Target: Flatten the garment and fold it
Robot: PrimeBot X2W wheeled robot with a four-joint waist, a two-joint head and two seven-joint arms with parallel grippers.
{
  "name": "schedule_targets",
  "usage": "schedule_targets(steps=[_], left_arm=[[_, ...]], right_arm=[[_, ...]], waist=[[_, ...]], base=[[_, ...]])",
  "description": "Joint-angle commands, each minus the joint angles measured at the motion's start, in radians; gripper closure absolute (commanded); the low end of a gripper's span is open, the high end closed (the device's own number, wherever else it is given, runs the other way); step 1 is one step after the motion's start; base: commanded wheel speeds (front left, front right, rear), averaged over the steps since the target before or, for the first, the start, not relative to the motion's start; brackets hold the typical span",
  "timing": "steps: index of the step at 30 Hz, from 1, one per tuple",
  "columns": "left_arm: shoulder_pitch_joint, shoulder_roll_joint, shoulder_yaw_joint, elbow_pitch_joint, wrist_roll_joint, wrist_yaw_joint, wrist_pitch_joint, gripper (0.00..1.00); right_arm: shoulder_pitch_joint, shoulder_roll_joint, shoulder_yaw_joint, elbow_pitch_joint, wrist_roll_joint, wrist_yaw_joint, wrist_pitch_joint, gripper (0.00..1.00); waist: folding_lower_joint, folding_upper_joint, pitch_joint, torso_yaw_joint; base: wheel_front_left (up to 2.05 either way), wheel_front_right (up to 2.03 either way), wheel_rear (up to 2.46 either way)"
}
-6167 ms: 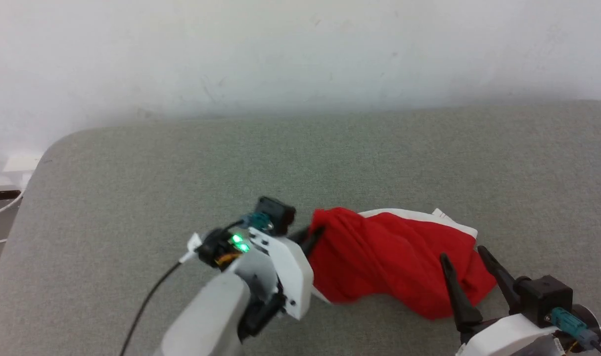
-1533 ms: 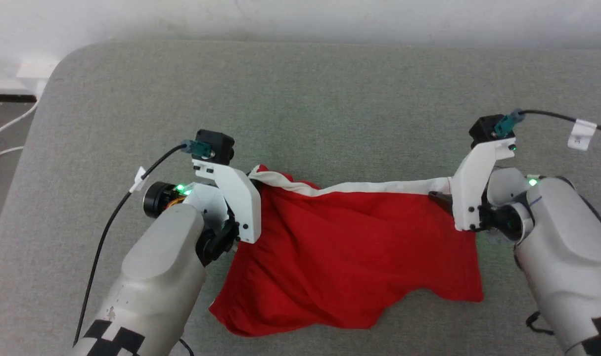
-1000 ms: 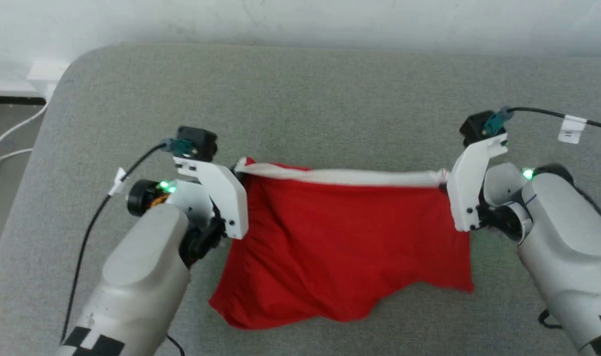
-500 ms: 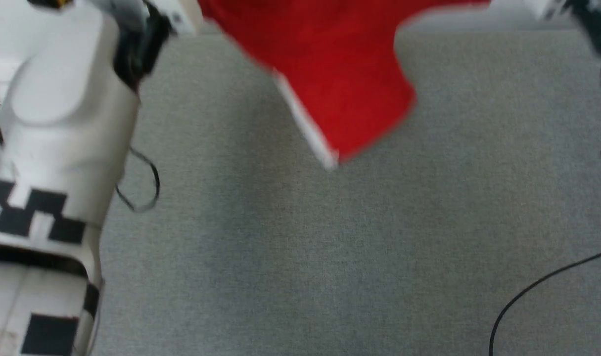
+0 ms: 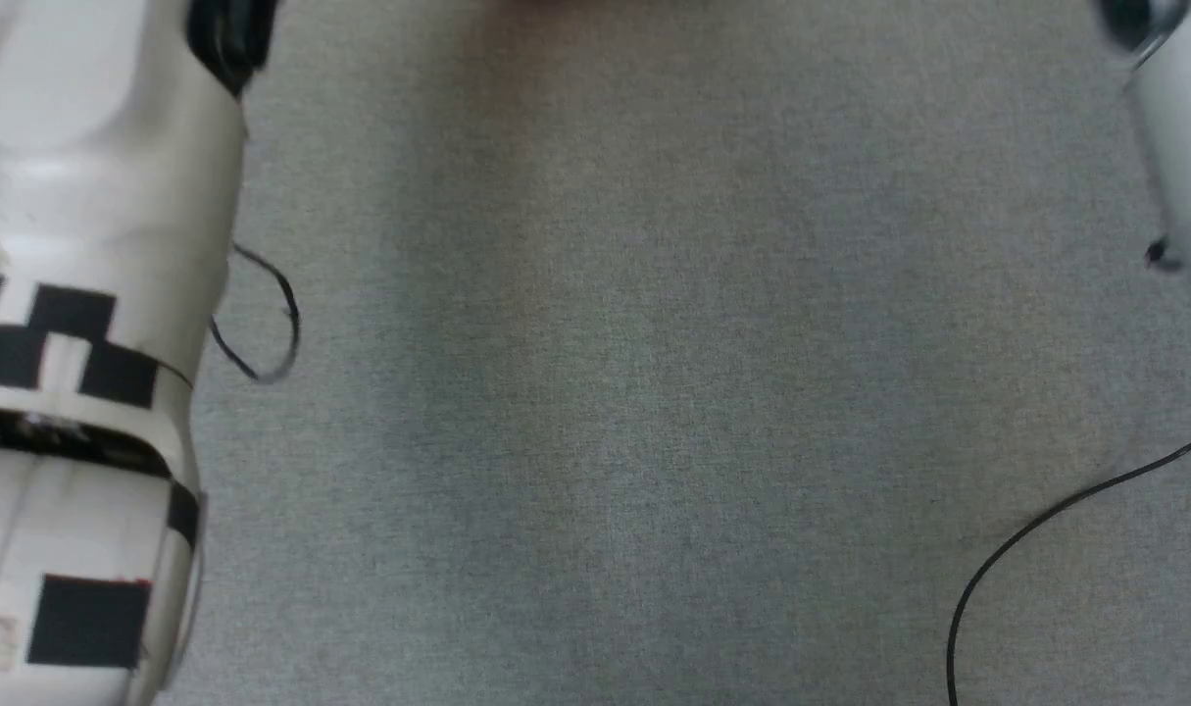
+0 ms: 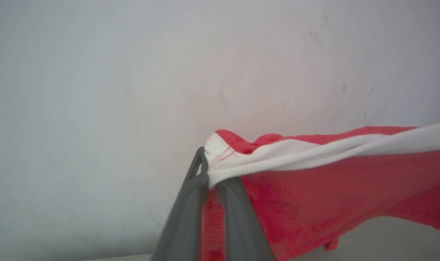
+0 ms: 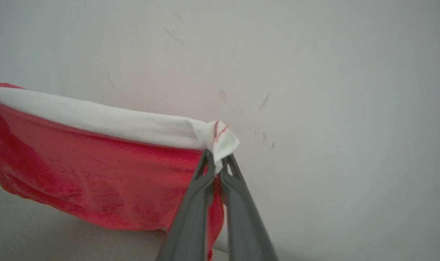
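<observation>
The red garment [image 6: 332, 195] hangs in the air, stretched between my two grippers by its white band [image 6: 314, 152]. In the left wrist view my left gripper [image 6: 207, 170] is shut on one end of the band, red cloth draping to the right. In the right wrist view my right gripper [image 7: 215, 159] is shut on the other corner of the white band [image 7: 107, 123], with the garment [image 7: 96, 177] sagging to the left above the grey surface. The head view holds my pale left forearm [image 5: 75, 324] and a sliver of the right forearm [image 5: 1183, 147]; the garment lies beyond its top edge.
A grey fabric surface [image 5: 634, 392] spreads under the arms. A black cable [image 5: 1036, 529] curls across its lower right, and a thin cable loop [image 5: 272, 324] hangs beside the left forearm. A white scuffed wall [image 6: 169, 72] stands behind the raised garment.
Both grippers lifted the garment off the grey surface by its white band. The head view tilted down, and the hanging cloth passed out of its top edge.
</observation>
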Motion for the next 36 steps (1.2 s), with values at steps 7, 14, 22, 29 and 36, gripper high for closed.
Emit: schedule_targets(steps=[7,14,22,29,36], left_arm=[[0.170,-0.037,0.009,0.100,-0.048,-0.058,-0.036,1.00],[0.428,-0.064,0.015,0.086,-0.093,-0.090,-0.068,1.00],[0.747,-0.039,0.023,-0.128,-0.081,-0.081,-0.073,1.00],[1.047,0.055,0.038,-0.459,-0.114,-0.001,0.027,1.00],[1.389,0.185,0.068,-0.982,-0.129,0.204,0.214,1.00]], right_arm=[[0.164,0.024,0.103,0.043,0.074,-0.002,-0.061,1.00],[0.445,-0.040,0.178,-0.086,0.147,-0.002,-0.142,1.00],[0.849,-0.109,0.046,-0.386,0.126,-0.002,-0.114,1.00],[1.255,-0.045,-0.167,-0.829,-0.011,-0.002,0.124,1.00],[1.609,0.083,-0.307,-1.259,-0.117,-0.002,0.367,1.00]], waist=[[-0.0002,0.0000,-0.015,-0.002],[-0.0002,0.0000,-0.123,0.018],[-0.0002,0.0000,-0.262,0.017],[-0.0002,0.0000,-0.324,-0.011],[-0.0002,0.0000,-0.334,-0.012]], base=[[0.00,0.00,0.00],[0.00,0.00,0.00],[0.00,0.00,0.00],[0.00,0.00,0.00],[0.00,0.00,0.00]])
